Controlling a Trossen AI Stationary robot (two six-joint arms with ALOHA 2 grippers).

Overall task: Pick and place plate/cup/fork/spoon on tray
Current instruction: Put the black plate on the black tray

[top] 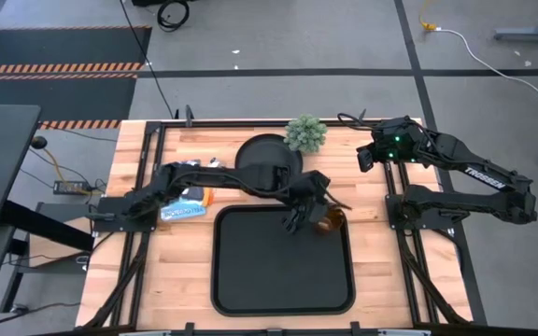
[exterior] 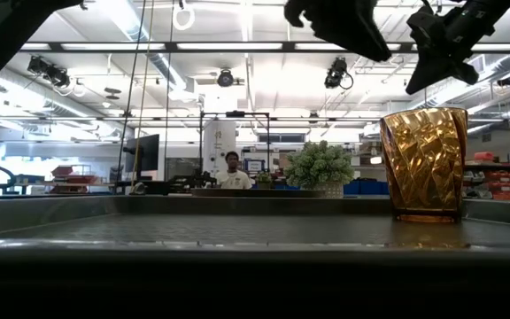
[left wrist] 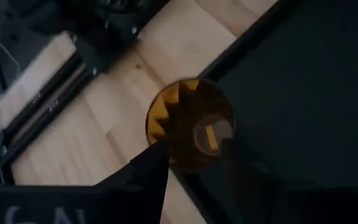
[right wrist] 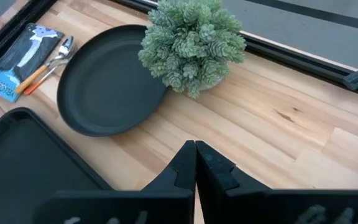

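I see my left gripper (top: 308,217) hovering spread open just above the translucent amber-orange cup (top: 332,220), which stands upright at the large black rectangular tray's (top: 250,294) far right corner. My right gripper (right wrist: 195,163), fingers pressed together, waits over bare wood beside the green plant (right wrist: 191,42).

Overhead view straight down on table (top: 180,271), low view level at tray (exterior: 237,232) height, both sharing cup (exterior: 423,164), wrist views close, angled down.

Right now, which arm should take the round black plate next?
Probably right: the right tool is free and points at bare wood beside the round matte black plate; the left tool hangs over the translucent amber tumbler.
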